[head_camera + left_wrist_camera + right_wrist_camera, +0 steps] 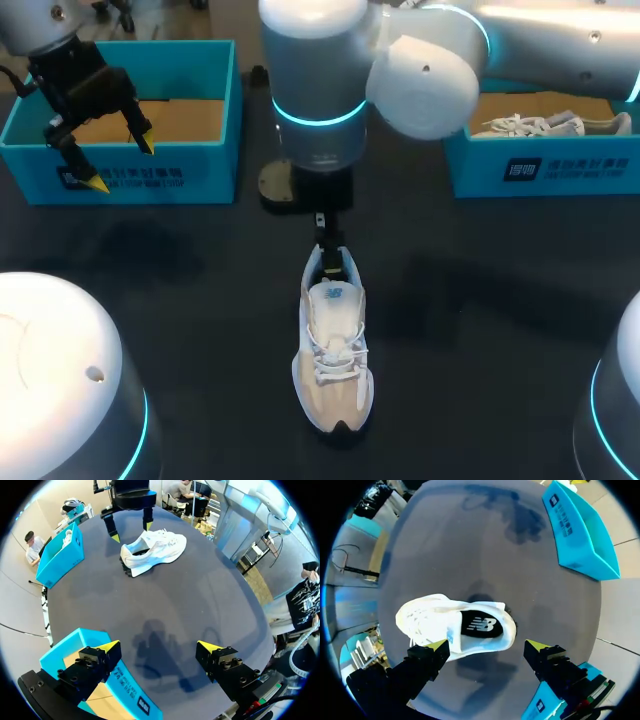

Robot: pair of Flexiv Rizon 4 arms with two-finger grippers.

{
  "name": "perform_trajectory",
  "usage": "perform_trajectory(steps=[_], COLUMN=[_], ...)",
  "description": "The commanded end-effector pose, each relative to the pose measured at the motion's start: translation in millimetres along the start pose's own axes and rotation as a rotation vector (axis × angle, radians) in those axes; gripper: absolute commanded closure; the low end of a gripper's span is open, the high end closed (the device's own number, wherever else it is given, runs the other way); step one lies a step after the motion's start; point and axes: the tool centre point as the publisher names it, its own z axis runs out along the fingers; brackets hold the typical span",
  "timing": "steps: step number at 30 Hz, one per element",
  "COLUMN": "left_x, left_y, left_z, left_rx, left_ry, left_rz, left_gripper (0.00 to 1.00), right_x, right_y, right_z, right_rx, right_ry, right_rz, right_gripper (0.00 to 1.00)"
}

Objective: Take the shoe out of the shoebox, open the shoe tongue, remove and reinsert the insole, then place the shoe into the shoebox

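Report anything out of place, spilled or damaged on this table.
Nothing stands out. The shoe stands upright on the table, its insole flat inside, with the open right gripper at its heel. Nothing looks spilled or damaged.

Two shoeboxes point(120, 172) point(560, 170), two grippers point(159, 647) point(487, 647), seemingly two shoes point(335, 370) point(550, 125).

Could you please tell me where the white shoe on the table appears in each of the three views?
Head view: shoe at mid-table.
Left wrist view: shoe far ahead of the left gripper, across the table.
Right wrist view: shoe just ahead of the right gripper.
Shared landmark: the left blue shoebox.
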Motion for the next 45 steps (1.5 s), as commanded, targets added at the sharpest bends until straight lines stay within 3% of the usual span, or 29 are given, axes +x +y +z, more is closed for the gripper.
perform_trajectory(steps=[1,13,19,35,37,45], left_x=[0.5,0.5,0.5,0.5,0.5,0.5], left_y=[0.2,0.2,0.2,0.2,0.2,0.2], left_z=[-0.7,-0.7,-0.7,-0.7,-0.7,-0.7], left_rx=[-0.001,-0.001,-0.001,-0.001,-0.001,-0.001], left_ry=[0.001,0.001,0.001,0.001,0.001,0.001], left_rz=[0.000,0.000,0.000,0.000,0.000,0.000], left_gripper=[0.00,0.00,0.00,0.00,0.00,0.00], right_x=[-9.3,-32.5,-33.4,-40.5,-41.8,-42.6], right_y=[0.1,-4.0,-3.8,-2.7,-2.5,-2.7], right_z=[16.0,46.4,61.6,77.2,79.7,88.8], right_rx=[-0.004,0.000,0.012,0.004,0.002,0.002], right_ry=[0.009,0.027,0.044,0.053,0.053,0.068], right_rz=[0.028,0.125,0.177,0.206,0.202,0.205], right_gripper=[0.00,0.00,0.00,0.00,0.06,0.12])
